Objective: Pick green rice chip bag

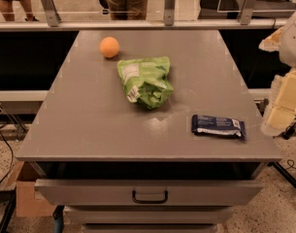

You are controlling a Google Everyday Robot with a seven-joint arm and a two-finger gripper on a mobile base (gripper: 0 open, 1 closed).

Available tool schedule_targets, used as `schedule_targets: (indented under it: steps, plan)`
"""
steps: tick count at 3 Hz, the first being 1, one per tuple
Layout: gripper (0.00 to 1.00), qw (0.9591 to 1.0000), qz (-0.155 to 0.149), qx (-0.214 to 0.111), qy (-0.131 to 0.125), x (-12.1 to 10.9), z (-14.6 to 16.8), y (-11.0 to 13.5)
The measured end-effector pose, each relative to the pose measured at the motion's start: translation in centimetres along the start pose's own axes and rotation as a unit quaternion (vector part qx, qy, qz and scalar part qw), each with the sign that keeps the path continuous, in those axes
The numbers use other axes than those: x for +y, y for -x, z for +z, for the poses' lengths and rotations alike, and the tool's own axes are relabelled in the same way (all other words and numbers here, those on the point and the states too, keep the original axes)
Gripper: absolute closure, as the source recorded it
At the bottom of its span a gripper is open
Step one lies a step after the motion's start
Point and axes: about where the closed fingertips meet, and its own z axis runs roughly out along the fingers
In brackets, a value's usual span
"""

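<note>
Above an open drawer [150, 192], a dark blue packet [218, 126] lies front right on the grey table [89, 125]; the cream gripper [283, 106] hangs off the right edge, open or closed impossible to tell. The green rice chip bag [145, 81] lies mid-table, an orange ball [109, 47] beyond.

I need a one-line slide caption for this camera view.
Green chip bag lies between orange ball and blue packet; gripper at the picture's right edge.
</note>
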Motion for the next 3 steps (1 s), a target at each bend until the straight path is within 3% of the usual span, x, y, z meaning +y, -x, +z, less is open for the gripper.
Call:
schedule_targets:
  steps: [1, 2, 3]
  plan:
    - [0.0, 1.0, 0.0, 0.0, 0.0, 0.0, 0.0, 0.0]
    - [0.0, 0.9994, 0.001, -0.036, 0.0, -0.1, 0.3, 0.6]
    - [0.0, 0.991, 0.007, -0.133, -0.01, -1.4, 1.8, 0.6]
